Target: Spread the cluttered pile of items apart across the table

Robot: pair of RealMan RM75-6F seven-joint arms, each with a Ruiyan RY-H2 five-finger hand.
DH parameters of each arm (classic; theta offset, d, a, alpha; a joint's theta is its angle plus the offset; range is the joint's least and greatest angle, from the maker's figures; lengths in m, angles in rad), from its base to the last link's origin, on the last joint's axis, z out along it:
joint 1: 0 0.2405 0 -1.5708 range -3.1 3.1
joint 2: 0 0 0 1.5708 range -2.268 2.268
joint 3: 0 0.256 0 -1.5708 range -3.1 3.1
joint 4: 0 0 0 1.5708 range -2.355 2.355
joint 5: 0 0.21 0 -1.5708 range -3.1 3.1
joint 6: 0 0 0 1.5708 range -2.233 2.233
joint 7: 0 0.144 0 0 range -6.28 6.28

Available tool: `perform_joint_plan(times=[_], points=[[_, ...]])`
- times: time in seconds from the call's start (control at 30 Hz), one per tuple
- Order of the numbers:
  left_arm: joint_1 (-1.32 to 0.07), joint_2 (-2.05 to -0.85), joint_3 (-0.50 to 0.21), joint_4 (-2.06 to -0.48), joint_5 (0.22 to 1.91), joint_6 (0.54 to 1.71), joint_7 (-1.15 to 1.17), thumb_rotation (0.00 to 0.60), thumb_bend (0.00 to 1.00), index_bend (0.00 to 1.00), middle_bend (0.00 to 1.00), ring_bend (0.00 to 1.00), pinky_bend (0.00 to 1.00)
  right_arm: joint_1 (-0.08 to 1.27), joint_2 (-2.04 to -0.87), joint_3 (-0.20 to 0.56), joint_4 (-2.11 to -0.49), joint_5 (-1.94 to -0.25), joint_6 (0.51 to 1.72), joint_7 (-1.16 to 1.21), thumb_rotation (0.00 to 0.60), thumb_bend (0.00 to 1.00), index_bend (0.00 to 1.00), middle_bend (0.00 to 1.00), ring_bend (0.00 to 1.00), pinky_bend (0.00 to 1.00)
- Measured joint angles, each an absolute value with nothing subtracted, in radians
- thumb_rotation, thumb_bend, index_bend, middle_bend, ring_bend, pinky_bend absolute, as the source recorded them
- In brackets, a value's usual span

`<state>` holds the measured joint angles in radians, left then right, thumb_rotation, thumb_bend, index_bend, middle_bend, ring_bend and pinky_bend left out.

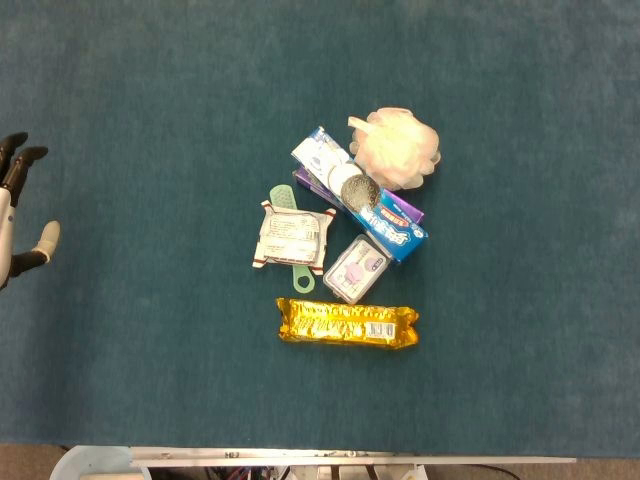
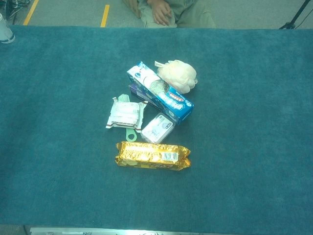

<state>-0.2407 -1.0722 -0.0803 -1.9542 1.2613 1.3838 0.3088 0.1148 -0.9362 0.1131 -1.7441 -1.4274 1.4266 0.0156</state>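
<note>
Clustered near the middle of the teal surface (image 1: 120,120), well away from every edge and corner. Farthest from the near edge: a cream bath pouf (image 1: 398,147), resting against the long right side of a blue box (image 1: 362,195) laid diagonally, with a round biscuit picture printed on it and a purple box edge (image 1: 318,192) showing underneath. Left of the box: a white packet (image 1: 291,236) lying over a green handled tool (image 1: 290,245), only the tool's two ends showing. Just toward the near edge from the box: a small clear case with a purple label (image 1: 356,268), touching or nearly touching the box. Nearest the near edge: a gold biscuit pack (image 1: 346,322), lying parallel to that edge, slightly apart from the rest.

At the left edge of the head view only: left hand (image 1: 22,205), partly cut off, fingers apart, grasping nothing, well clear of the pile. Right hand nowhere in either view.

Beyond the far edge in the chest view: a seated person (image 2: 168,12) and yellow floor lines (image 2: 104,14).
</note>
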Motion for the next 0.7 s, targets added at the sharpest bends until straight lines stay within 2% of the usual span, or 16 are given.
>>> perform_joint_plan(times=[0.4, 0.7], points=[[-0.227, -1.058, -0.081, -1.962, 1.290, 1.402, 0.292, 0.600, 0.32, 0.17, 0.13, 0.12, 0.31, 0.128, -0.923, 0.109, -1.764, -1.456, 1.416, 0.030, 0.600, 0.20, 0.35, 0.45, 0.30, 0.42], [-0.254, -1.014, -0.070, -1.965, 1.345, 1.327, 0.225, 0.600, 0.32, 0.18, 0.13, 0.12, 0.31, 0.135, -0.916, 0.106, -1.783, -1.475, 1.415, 0.030, 0.600, 0.20, 0.35, 0.45, 0.30, 0.42]])
